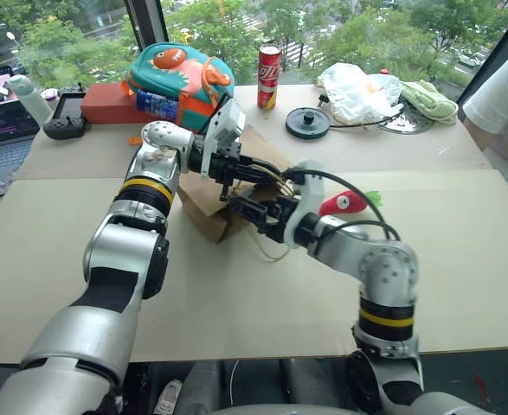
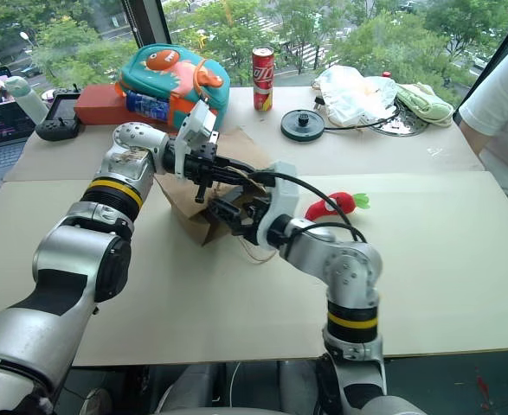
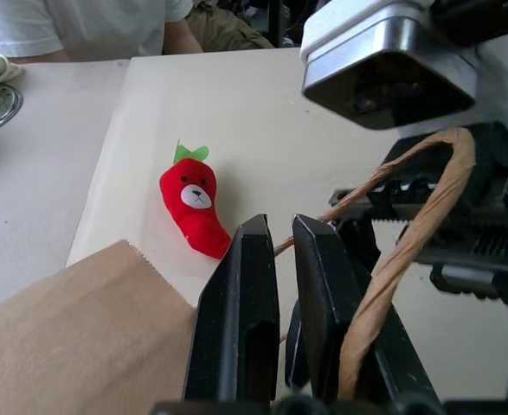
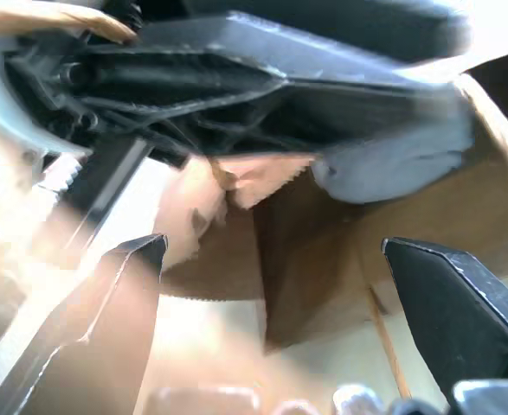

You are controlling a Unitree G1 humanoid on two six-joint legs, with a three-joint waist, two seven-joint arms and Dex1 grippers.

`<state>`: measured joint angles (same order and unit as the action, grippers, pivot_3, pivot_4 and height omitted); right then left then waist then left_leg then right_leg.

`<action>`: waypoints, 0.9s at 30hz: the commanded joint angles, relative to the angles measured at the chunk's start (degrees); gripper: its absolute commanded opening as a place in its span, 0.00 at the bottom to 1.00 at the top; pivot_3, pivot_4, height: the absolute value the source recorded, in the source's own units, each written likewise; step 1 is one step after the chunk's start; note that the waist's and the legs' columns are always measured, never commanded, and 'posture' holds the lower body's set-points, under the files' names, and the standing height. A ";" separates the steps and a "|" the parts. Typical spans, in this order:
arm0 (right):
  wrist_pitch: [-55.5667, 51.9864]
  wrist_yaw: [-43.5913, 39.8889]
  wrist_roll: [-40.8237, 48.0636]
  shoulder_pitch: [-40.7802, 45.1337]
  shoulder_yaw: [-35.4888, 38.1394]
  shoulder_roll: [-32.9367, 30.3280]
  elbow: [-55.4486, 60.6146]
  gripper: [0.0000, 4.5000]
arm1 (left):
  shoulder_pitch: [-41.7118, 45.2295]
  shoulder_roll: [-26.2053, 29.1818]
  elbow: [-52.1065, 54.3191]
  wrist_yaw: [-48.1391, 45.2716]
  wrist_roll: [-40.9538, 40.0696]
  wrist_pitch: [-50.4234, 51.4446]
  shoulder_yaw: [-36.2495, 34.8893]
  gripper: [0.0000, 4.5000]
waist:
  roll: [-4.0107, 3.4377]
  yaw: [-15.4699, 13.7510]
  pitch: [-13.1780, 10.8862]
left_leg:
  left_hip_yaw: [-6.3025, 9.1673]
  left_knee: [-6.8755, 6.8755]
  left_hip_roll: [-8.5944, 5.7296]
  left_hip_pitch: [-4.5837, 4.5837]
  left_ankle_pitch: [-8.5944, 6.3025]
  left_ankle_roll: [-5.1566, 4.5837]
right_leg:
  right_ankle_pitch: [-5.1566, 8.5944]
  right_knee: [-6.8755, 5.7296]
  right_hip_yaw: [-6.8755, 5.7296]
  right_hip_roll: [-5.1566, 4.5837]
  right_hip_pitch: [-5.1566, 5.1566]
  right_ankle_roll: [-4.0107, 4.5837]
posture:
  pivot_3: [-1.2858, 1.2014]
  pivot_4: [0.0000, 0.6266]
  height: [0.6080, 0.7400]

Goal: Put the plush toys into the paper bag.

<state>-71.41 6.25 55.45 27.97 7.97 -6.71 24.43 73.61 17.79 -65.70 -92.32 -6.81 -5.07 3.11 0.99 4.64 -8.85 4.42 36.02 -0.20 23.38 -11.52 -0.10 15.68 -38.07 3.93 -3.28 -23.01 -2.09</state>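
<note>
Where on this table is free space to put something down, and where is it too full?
Free: the near table in front of both arms, and the stretch right of the red chili toy. Crowded: the far edge, with backpack, can and white plastic bag, and around the paper bag.

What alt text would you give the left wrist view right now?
The left hand, its black fingers nearly shut, pinches a tan cord handle of the brown paper bag. Beyond it a red chili plush toy with a green stem lies on the table, outside the bag. A person in a white shirt sits at the far edge.
</note>
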 commanded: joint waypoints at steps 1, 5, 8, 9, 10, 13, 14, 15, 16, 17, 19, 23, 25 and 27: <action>-1.56 -3.03 0.43 -2.28 3.19 -8.40 5.69 0.99 | 0.59 0.60 1.70 -0.12 -0.48 -0.36 -0.90 0.11 | 0.00 -0.50 0.00 | -0.03 0.01 0.00 0.01 0.00 0.00 | 0.00 0.03 0.01 0.00 -0.01 0.00 | 0.52 0.24 1.00; -1.48 -5.88 -0.02 -6.62 4.10 -15.28 8.03 0.99 | 0.45 0.76 2.11 0.31 -0.73 -0.11 -1.39 0.11 | 0.01 -0.84 0.00 | -0.05 -0.01 0.01 0.02 0.00 0.00 | 0.00 0.09 0.00 0.00 0.01 -0.01 | 0.52 0.24 1.00; 0.50 -5.88 -3.49 -7.59 4.48 -18.81 7.29 0.99 | 0.10 0.88 2.67 0.93 -1.22 0.59 -2.00 0.11 | 0.01 -0.69 0.00 | -0.08 0.00 0.02 0.02 0.00 0.00 | 0.01 0.09 0.01 0.01 0.01 -0.01 | 0.52 0.24 1.00; 1.00 -5.79 -4.44 -7.50 4.53 -19.43 6.90 0.99 | 0.02 0.89 2.80 1.08 -1.33 0.78 -2.15 0.11 | 0.01 -0.70 -0.01 | -0.10 0.02 0.02 0.01 0.00 0.00 | 0.01 0.10 0.03 0.01 0.00 -0.01 | 0.52 0.24 1.00; 1.43 -5.77 -5.59 -7.23 4.46 -20.02 6.33 0.99 | -0.10 0.91 3.02 1.20 -1.43 1.03 -2.29 0.11 | 0.01 -0.73 -0.01 | -0.11 0.04 0.02 0.01 0.00 0.00 | 0.01 0.11 0.03 0.01 0.00 -0.01 | 0.52 0.24 1.00; 3.96 -5.50 -10.71 -4.70 3.43 -21.39 2.41 0.99 | -0.81 0.87 4.31 1.41 -1.91 2.13 -2.73 0.11 | 0.01 -0.77 -0.01 | -0.13 0.08 0.02 -0.05 0.00 0.00 | 0.01 0.31 0.03 0.01 0.03 -0.02 | 0.52 0.24 1.00; 4.50 -5.12 -12.28 -3.83 3.29 -21.30 0.67 0.99 | -1.06 0.85 4.79 1.48 -2.06 2.66 -2.91 0.11 | 0.01 -0.77 -0.01 | -0.15 0.08 0.02 -0.04 0.03 -0.04 | 0.01 0.33 0.04 0.01 0.02 -0.02 | 0.52 0.24 1.00; 4.79 -5.00 -13.34 -3.32 3.22 -21.13 -0.45 0.99 | -1.24 0.82 5.17 1.54 -2.12 3.05 -3.04 0.11 | 0.01 -0.77 -0.01 | -0.15 0.07 0.02 -0.06 0.04 -0.06 | 0.01 0.32 0.04 0.01 0.03 -0.01 | 0.52 0.24 1.00; 6.19 -5.32 -15.96 -2.56 1.64 -21.95 -2.25 0.99 | -1.59 0.91 5.81 1.83 -2.26 3.56 -3.27 0.11 | 0.01 -0.81 -0.01 | -0.15 0.08 0.02 -0.07 0.04 -0.07 | 0.01 0.32 0.04 0.01 0.04 -0.01 | 0.52 0.24 1.00; 7.20 -5.72 -17.88 -2.07 0.48 -22.53 -3.42 0.99 | -1.87 0.98 6.33 2.05 -2.33 3.94 -3.41 0.11 | 0.01 -0.83 -0.01 | -0.15 0.07 0.02 -0.06 0.05 -0.08 | 0.01 0.31 0.04 0.01 0.03 -0.01 | 0.52 0.24 1.00; 9.38 -5.68 -21.06 -0.49 -0.71 -22.17 -7.03 0.99 | -2.32 1.12 7.18 2.62 -2.47 4.41 -3.66 0.11 | 0.01 -0.86 -0.01 | -0.14 0.06 0.01 -0.04 0.05 -0.08 | 0.01 0.29 0.04 0.01 0.03 -0.01 | 0.52 0.24 1.00; 12.21 -3.34 -26.33 3.20 -0.99 -18.66 -16.03 0.99 | -3.00 1.41 8.50 3.57 -2.91 5.34 -3.98 0.11 | 0.01 -0.85 -0.01 | -0.15 0.06 0.01 0.00 0.05 -0.08 | 0.00 0.08 0.04 0.00 0.01 0.00 | 0.52 0.24 1.00; 13.83 -2.95 -28.95 4.29 -2.15 -17.04 -19.84 0.99 | -3.40 1.54 9.21 3.86 -3.07 5.69 -4.02 0.11 | 0.01 -0.81 -0.01 | -0.15 0.05 0.01 -0.02 0.05 -0.08 | 0.00 0.08 0.04 0.00 0.02 0.00 | 0.52 0.24 1.00; 14.41 -2.93 -31.69 4.36 -3.83 -16.21 -22.57 0.99 | -3.79 1.70 9.94 4.02 -3.27 6.03 -3.97 0.11 | 0.01 -0.82 -0.01 | -0.15 0.02 0.02 -0.04 0.05 -0.08 | 0.00 0.07 0.04 0.00 0.01 0.00 | 0.52 0.24 1.00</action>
<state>-58.73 3.09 26.21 31.78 5.01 -23.31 3.42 69.53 18.82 -58.05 -88.67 -9.07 0.42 -0.12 1.00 3.81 -8.86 4.28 36.03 -0.18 23.35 -11.47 -0.17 15.68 -37.99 3.97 -3.28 -23.00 -2.09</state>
